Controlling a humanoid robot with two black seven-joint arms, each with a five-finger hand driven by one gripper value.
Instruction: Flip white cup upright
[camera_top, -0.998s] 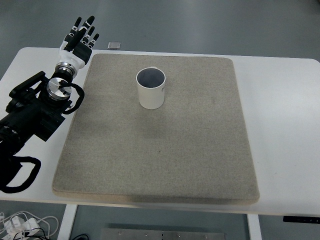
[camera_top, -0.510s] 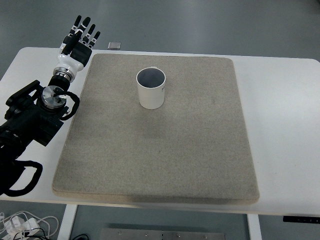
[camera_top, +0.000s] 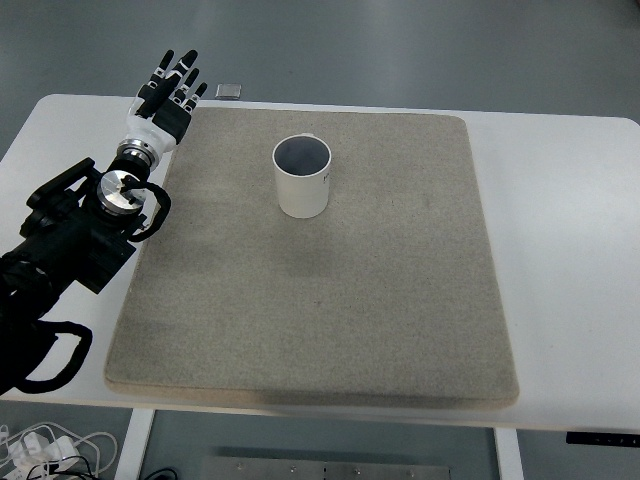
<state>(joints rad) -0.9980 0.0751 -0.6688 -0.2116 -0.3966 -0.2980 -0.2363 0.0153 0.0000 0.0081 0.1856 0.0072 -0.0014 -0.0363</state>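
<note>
A white cup (camera_top: 302, 177) stands upright on the grey mat (camera_top: 320, 300), its open mouth facing up, towards the mat's far middle. My left hand (camera_top: 172, 88) is at the mat's far left corner, well left of the cup, with fingers spread and holding nothing. Its black arm (camera_top: 70, 235) comes in along the left edge. The right arm does not show.
The mat lies on a white table (camera_top: 570, 250). A small grey square object (camera_top: 229, 91) lies on the floor beyond the table's far edge. White cables (camera_top: 40, 445) lie on the floor at the bottom left.
My left hand has shifted slightly to the right and turned a little over the mat's far left corner. The cup has not moved.
</note>
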